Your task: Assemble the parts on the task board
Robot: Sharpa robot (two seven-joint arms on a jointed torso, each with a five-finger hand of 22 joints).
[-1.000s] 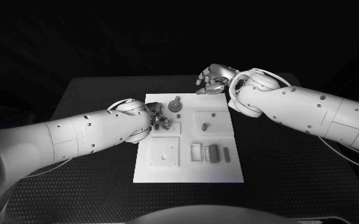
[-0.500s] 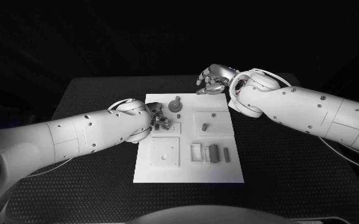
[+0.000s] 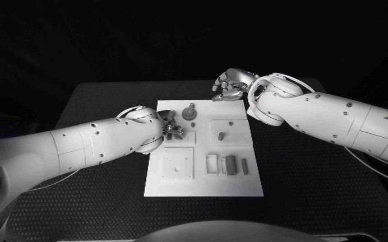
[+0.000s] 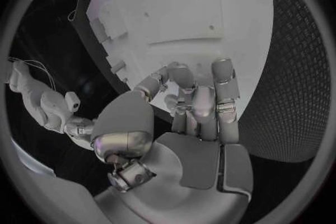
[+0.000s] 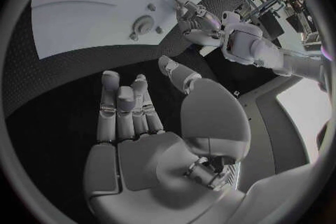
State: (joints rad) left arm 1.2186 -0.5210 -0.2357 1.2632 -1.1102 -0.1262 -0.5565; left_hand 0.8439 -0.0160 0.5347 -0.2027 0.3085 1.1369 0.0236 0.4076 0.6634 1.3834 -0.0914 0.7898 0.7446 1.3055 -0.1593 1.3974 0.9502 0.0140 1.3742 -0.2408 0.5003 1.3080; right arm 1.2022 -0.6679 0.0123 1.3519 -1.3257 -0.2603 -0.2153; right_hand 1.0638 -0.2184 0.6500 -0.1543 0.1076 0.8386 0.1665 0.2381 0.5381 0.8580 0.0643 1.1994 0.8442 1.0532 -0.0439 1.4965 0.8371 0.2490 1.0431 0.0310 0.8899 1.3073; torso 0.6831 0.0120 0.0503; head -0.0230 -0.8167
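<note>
Board: we see the white task board (image 3: 204, 189) lying flat mid-tabletop, long side running toward the near edge.
Tabletop: black tabletop (image 3: 105, 102), textured, carries the board.
Left hand: our left hand (image 3: 170, 129) sits over the board's left edge, in its far half; fingers curled in and bunched low against the board surface. Wrist view has the fingers (image 4: 223, 81) bent down onto the white plate. We cannot tell whether anything is pinched between them.
Right hand: right hand (image 3: 232, 85) hovers off the board, past its far right corner, near the tabletop's far edge. Fingers (image 5: 111, 102) apart, loosely curved, nothing in them.
Round part: grey disc part (image 3: 189, 113) with a small post, in the board's far half just beside the left hand; also seen from the right wrist (image 5: 144, 24).
Peg: small grey peg (image 3: 221, 136) standing on a raised rectangular plate right of centre.
Bars: grey bar parts (image 3: 231, 165) lie side by side in the near right part of the board, next to a rectangular slot.
Square plate: raised square plate (image 3: 178, 164) near left of the board, small holes in it.
</note>
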